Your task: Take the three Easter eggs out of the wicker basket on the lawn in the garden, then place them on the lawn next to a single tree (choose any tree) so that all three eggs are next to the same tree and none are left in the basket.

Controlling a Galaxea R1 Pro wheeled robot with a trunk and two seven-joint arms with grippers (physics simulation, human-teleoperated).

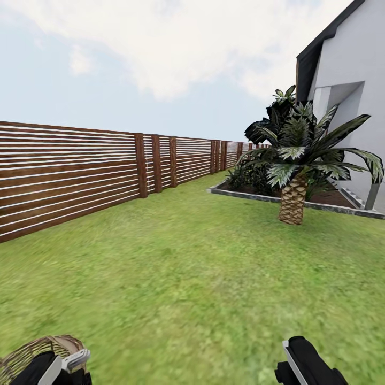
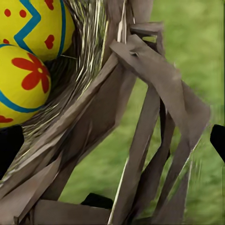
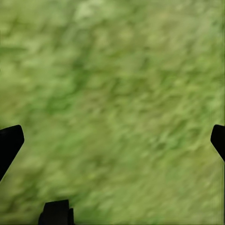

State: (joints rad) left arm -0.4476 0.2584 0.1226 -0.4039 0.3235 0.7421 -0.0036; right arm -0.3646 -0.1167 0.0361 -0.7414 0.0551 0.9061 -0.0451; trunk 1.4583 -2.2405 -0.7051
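The wide mottled green lawn [image 1: 182, 267] stretches out ahead of me. Along its left side runs the brown horizontal-slat wooden fence [image 1: 69, 176], receding toward the far middle. To my right front stands a low spiky-leaved palm plant [image 1: 297, 166], at the near edge of a grey-kerbed planting bed [image 1: 251, 195] with darker shrubs behind it. The white house [image 1: 353, 96] rises behind the bed, at the far right.

Low at my left, the brown woven wicker basket [image 1: 40, 350] sits against my left gripper [image 1: 64, 366]; its loop handle [image 2: 154, 117] lies between my fingers. Two yellow painted Easter eggs [image 2: 23, 84] lie inside it, one touching the other. My right gripper [image 1: 299, 363] hangs low at my right, over bare grass.
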